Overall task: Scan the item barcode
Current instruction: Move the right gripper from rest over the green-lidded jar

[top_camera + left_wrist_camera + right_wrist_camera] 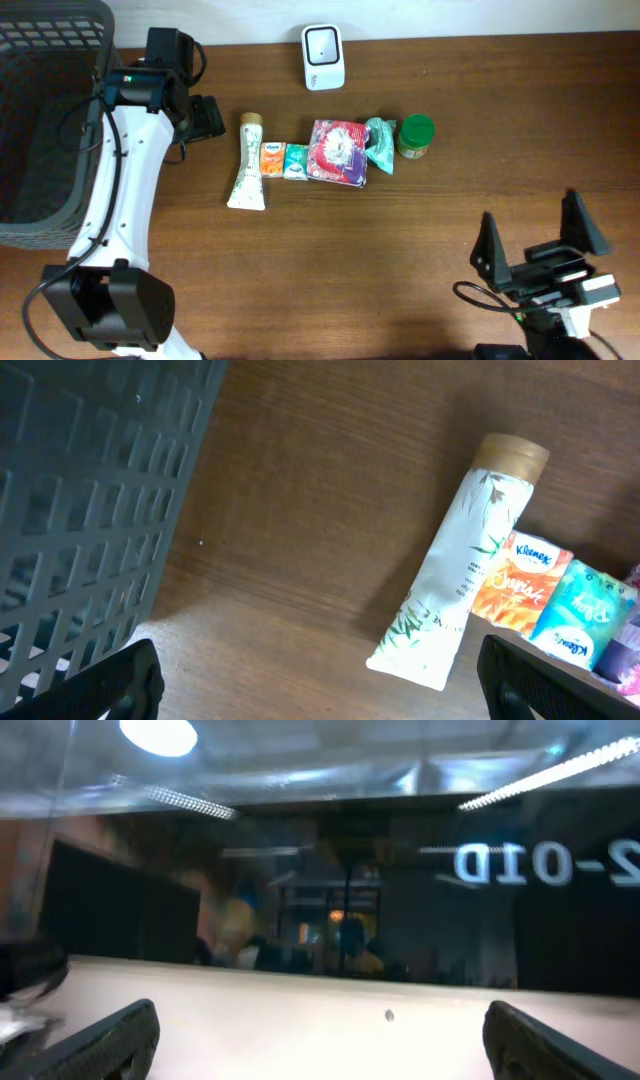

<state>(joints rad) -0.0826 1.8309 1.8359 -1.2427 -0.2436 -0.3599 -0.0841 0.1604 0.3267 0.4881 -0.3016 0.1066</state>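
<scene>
A white tube heads the left end of a row of small items mid-table; the scanner stands at the far edge. Nothing is gripped yet. The left hand, spread, hovers near the tube, beside a basket. The right hand, spread, sits near right amid open room. A grasp likely comes next.

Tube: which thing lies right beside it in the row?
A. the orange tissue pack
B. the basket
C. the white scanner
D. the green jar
A: in the left wrist view the orange tissue pack lies right against the side of the tube.
</scene>
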